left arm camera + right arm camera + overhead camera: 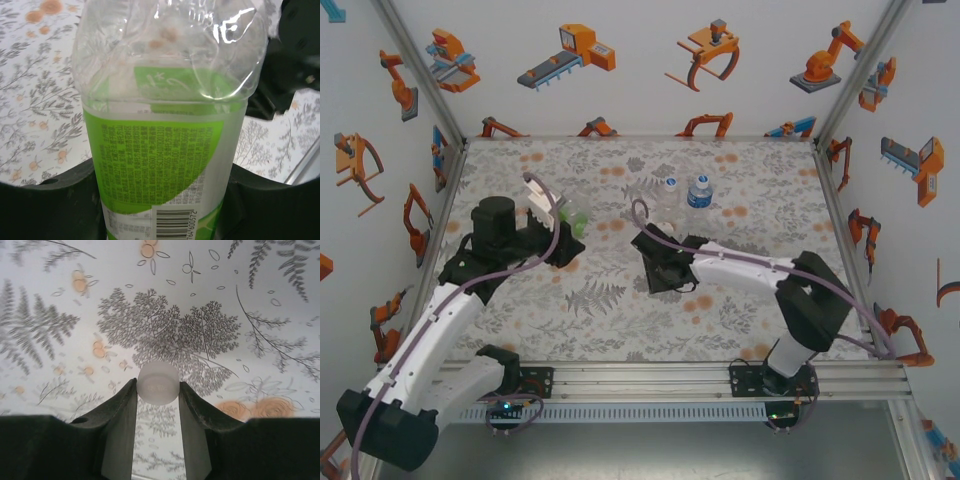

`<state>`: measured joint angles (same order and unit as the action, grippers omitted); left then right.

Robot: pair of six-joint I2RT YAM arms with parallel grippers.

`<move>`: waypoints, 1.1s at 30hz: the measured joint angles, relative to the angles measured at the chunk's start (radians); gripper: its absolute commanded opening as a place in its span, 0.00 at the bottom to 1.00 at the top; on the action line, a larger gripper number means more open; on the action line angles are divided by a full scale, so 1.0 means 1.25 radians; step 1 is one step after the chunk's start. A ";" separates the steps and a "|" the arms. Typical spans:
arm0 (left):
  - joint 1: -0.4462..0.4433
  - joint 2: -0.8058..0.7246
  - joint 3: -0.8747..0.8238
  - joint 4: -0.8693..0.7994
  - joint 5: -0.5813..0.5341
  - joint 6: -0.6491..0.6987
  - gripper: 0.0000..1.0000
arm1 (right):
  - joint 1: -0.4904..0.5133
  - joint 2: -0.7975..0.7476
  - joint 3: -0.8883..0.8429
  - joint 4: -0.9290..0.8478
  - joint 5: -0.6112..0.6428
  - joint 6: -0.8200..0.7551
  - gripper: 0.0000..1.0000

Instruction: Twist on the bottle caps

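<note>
**Cap pinched on the right, green bottle clamped on the left**

The right gripper [158, 395] has its jaws closed on a cap [158, 383]. The small whitish round piece sits between the two fingertips [121, 402], touched on both sides, with its flat face toward the wrist camera. Beneath it lies the fern-and-flower print of the table [620, 315]. The cap is held clear of that surface. From above, this gripper is near the middle of the table, slightly right of centre, with its arm reaching in from the right.

The left gripper [162, 175] is clamped on the green bottle [165, 130]. The bottle takes up the whole gap between the dark fingers [55, 210], which press on both of its sides. Its green label carries fine print, with a barcode at the near end. Beyond the label the plastic is clear and dented. In the top view the bottle is left of centre, at the far end of the left gripper and well apart from the cap.

Two more bottles stand upright side by side, far of centre: the clear bottle [669, 192] on the left and the blue bottle [698, 194] just right of it. They are near the right gripper, on its far side, and not touching it. Their tops are visible from above.
</note>
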<state>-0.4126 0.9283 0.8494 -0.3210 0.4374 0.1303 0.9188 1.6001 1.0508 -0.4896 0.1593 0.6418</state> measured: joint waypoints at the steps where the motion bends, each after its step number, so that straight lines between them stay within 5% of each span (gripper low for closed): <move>1: -0.019 0.005 0.002 -0.005 0.002 0.017 0.02 | 0.000 -0.034 -0.006 0.001 -0.001 -0.014 0.18; 11: -0.121 -0.029 0.004 -0.065 0.083 0.240 0.00 | 0.000 -0.377 -0.074 0.050 -0.061 -0.242 0.10; 19: -0.186 -0.092 -0.023 -0.088 0.147 0.423 0.00 | -0.001 -0.588 -0.089 0.103 -0.241 -0.461 0.09; 23: -0.207 -0.099 -0.059 -0.099 0.154 0.472 0.00 | -0.001 -0.627 -0.081 0.109 -0.354 -0.560 0.01; 33: -0.226 -0.098 -0.074 -0.109 0.201 0.505 0.00 | 0.002 -0.580 -0.024 0.139 -0.570 -0.721 0.00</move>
<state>-0.6945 0.8055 0.7570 -0.4576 0.6891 0.7620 0.9211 0.8753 1.0206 -0.3161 -0.5533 -0.2596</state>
